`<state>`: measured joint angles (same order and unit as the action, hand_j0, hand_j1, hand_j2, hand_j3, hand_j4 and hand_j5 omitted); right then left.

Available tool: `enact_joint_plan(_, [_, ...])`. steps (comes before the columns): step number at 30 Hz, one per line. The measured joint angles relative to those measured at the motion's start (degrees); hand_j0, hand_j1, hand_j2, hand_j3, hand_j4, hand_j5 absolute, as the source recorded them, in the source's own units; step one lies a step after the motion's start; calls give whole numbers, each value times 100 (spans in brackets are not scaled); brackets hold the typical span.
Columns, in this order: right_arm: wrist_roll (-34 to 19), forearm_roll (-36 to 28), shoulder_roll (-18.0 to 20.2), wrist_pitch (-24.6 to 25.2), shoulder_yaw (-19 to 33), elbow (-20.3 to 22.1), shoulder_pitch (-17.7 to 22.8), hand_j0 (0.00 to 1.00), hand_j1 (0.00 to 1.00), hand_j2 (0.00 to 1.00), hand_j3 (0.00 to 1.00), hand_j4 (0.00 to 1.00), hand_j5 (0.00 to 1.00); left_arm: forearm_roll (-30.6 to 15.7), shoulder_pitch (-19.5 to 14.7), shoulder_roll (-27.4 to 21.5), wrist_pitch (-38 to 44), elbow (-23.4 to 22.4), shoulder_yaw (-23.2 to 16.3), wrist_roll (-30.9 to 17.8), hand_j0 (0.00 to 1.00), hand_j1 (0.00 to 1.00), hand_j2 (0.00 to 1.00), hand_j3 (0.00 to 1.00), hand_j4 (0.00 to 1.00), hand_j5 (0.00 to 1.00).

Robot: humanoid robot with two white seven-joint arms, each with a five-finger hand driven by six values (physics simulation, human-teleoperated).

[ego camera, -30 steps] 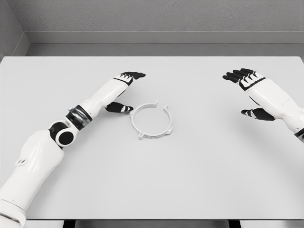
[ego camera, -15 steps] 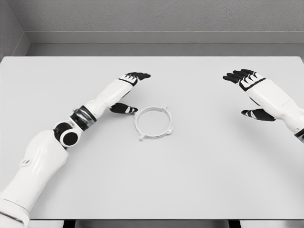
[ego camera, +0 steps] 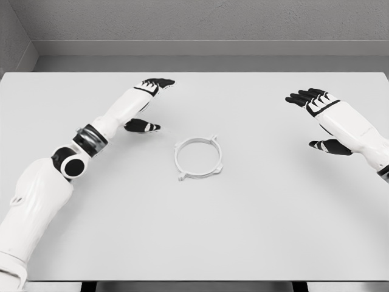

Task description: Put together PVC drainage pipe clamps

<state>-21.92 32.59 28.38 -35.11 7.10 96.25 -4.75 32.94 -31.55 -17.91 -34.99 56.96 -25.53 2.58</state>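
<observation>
Near the middle of the white surface (ego camera: 255,231) lies the pipe clamp ring (ego camera: 198,158), flat and untouched by either arm. Since half a second ago the left robot hand (ego camera: 148,103) has pulled back and away to the upper left, fingers spread and holding nothing, after nudging the ring slightly rightward. The right robot hand (ego camera: 319,118) hovers unchanged at the right, also open. Judging by this, pushing the clamp shut looks finished; the ring's gap is closed.

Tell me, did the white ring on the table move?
Yes. The white ring slid a little to the right across the table, pushed along while the left robot hand was beside it.
</observation>
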Motion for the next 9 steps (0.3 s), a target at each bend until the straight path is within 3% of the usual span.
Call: enact_joint_plan(9, [0, -1, 4, 0, 0, -1, 9, 100, 100, 100, 100, 100, 100, -33, -9, -1012, 0, -14, 709, 0, 100, 100, 100, 100, 100, 100])
